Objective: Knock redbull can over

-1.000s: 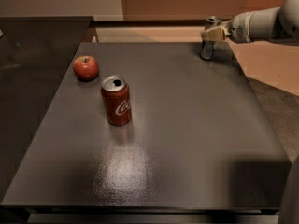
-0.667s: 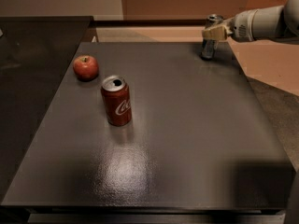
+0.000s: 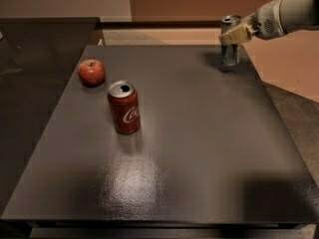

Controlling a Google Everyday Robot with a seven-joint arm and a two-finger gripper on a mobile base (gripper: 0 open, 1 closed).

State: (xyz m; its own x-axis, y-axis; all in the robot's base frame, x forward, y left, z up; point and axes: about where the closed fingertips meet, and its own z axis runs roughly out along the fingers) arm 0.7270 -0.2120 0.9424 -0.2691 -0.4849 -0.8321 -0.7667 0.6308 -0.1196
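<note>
Where the glossy table ends, slim metal redbull can upright, beige gripper seemingly at its top, hold unclear.

Gripper at 1 o'clock on the table, across the upper body of the redbull can; that band of the can is hidden. Contact between them: cannot tell. Can's markings unreadable. Arm cut off by the right edge at 2 o'clock.

A red apple sits near an upright Coca-Cola can on the dark table.
</note>
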